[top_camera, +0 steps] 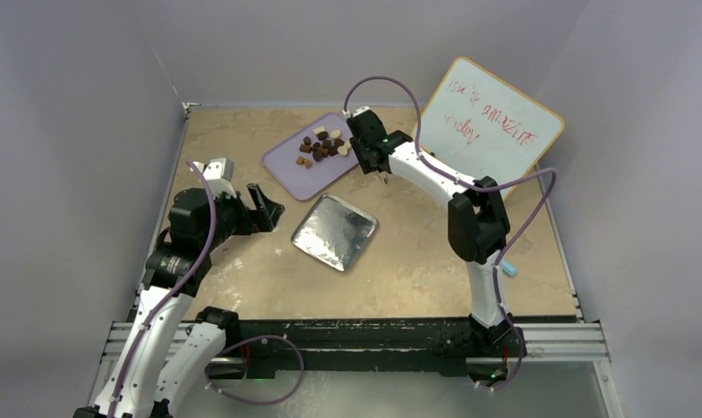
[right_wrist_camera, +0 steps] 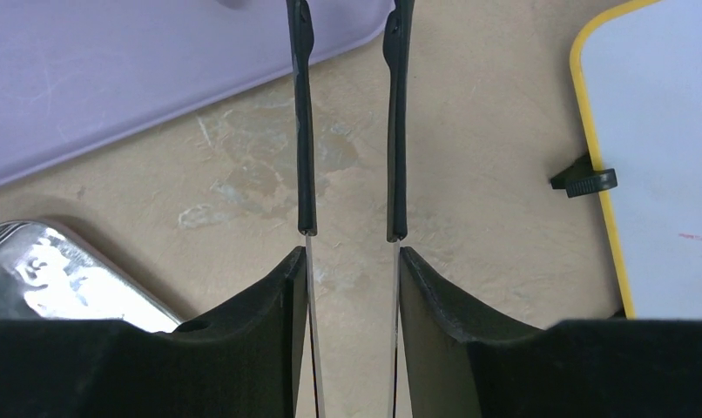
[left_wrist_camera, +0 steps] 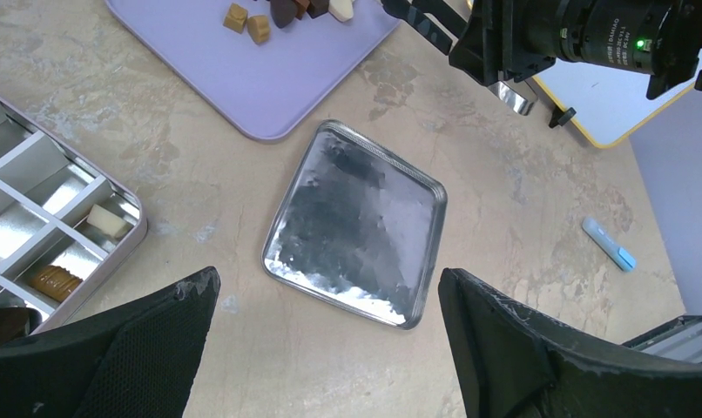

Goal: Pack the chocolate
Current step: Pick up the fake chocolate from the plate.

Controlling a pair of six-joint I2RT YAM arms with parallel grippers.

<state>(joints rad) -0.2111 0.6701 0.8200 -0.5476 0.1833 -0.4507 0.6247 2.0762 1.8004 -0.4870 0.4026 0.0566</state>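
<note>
Left arm: folded at the elbow over the left side of the beige marbled table (top_camera: 417,261). Its wrist is tipped forward and to the right.
Left gripper (left_wrist_camera: 326,283): jaws spread wide with nothing between them. Through the gap I see the shiny silver foil square (left_wrist_camera: 356,222) lying flat below.
Silver tin with white dividers (left_wrist_camera: 34,187): one, at the far left of my left wrist view.
Chocolate in the tin: three tiny bite-sized chocolate lumps (left_wrist_camera: 56,280) that I can see, one to a cell. One is cream-white, one caramel and one dark, the dark one half hidden by a finger.
Axis in the tin: the cream and caramel pieces both lie slantwise, upper left to lower right.
Flat lilac rounded-rectangle tray (top_camera: 282,161): one, on the far side of the foil square, set on a diagonal.
Chocolate on the tray: roughly a dozen lumps in a loose cluster on its right half. Most are dark, with about three cream and two caramel. They are too small for me to give an exact count or say which way each points.
Right arm: stretched forward and left, wrist pointing down.
Right gripper (right_wrist_camera: 349,252): jaws narrowly apart, holding a pair of black-tipped metal tongs. Nothing is between the tongs' tips. They hang over bare table just beside the tray's edge.
Yellow-rimmed whiteboard with red writing (top_camera: 491,126): one, at far right.
Small blue-and-white stick (top_camera: 510,270): one, by the right edge.
</note>
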